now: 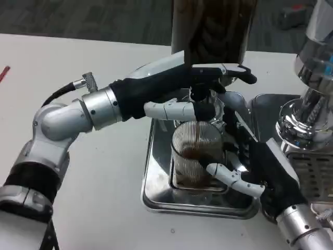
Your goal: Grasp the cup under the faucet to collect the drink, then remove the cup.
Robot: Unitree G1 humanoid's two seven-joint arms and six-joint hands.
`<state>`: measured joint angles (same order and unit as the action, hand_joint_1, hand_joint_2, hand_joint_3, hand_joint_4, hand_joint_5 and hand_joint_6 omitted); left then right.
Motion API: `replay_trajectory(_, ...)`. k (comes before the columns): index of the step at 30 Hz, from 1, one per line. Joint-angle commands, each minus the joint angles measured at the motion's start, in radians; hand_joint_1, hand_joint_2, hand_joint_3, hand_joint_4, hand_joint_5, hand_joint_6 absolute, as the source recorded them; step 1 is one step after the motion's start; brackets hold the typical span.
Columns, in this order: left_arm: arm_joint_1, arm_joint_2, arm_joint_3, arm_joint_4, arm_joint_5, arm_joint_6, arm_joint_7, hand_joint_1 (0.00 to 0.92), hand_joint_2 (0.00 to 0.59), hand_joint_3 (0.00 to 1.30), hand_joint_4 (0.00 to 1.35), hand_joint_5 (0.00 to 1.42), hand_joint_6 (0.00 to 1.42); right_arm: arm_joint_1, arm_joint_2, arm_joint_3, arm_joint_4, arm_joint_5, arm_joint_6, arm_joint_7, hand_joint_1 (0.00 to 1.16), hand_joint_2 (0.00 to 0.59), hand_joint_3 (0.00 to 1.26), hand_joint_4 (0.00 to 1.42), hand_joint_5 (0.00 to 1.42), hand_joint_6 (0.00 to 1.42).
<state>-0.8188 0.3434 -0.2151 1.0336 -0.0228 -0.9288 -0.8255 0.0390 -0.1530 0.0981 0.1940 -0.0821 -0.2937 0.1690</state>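
A clear ribbed cup [195, 151] stands upright on the steel drip tray [156, 194] under the faucet [200, 95] of a dark drink dispenser [213, 28]. A little brown drink lies in the cup's bottom. My left hand [179, 88] reaches in from the left and grips the faucet lever, fingers over it and thumb beneath. My right hand [248, 165] comes from the lower right and holds the cup, its thumb on the near side and its dark fingers along the far right side.
A second shiny dispenser [311, 99] with a grated tray [315, 174] stands at the right, close to my right forearm. White table [78, 172] spreads out to the left. A red object [4, 73] lies at the left edge.
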Motion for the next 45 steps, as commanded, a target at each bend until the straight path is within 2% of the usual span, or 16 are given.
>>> replay_trajectory(1, 0.049, 0.033, -0.021, 0.048, 0.071, 0.051, -0.014, 0.0, 0.004, 0.22, 0.02, 0.0, 0.06, 0.006, 0.005, -0.006, -0.012, 0.012, -0.018, 0.001, 0.73, 0.24, 0.0, 0.0, 0.0, 0.11)
replay_trajectory(11, 0.043, 0.031, 0.012, 0.049, 0.031, 0.069, -0.028, 0.0, 0.009, 0.22, 0.02, 0.0, 0.07, 0.0, 0.008, -0.006, -0.003, 0.013, -0.022, 0.003, 0.72, 0.243, 0.0, 0.0, 0.0, 0.12)
replay_trajectory(22, 0.011, 0.015, 0.128, 0.02, -0.101, 0.138, -0.105, 0.0, 0.019, 0.24, 0.04, 0.02, 0.09, 0.0, 0.015, -0.008, 0.001, 0.013, -0.031, -0.001, 0.72, 0.244, 0.0, 0.0, 0.0, 0.13)
replay_trajectory(34, 0.03, 0.013, 0.229, -0.048, -0.164, 0.158, -0.15, 0.0, 0.02, 0.25, 0.08, 0.05, 0.12, -0.008, 0.018, -0.012, 0.014, 0.016, -0.037, 0.007, 0.72, 0.245, 0.0, 0.0, 0.0, 0.13)
replay_trajectory(45, 0.051, 0.001, 0.235, -0.089, -0.164, 0.157, -0.171, 0.0, 0.026, 0.27, 0.09, 0.07, 0.14, -0.025, 0.021, -0.014, 0.035, 0.018, -0.044, 0.015, 0.71, 0.252, 0.0, 0.0, 0.0, 0.13)
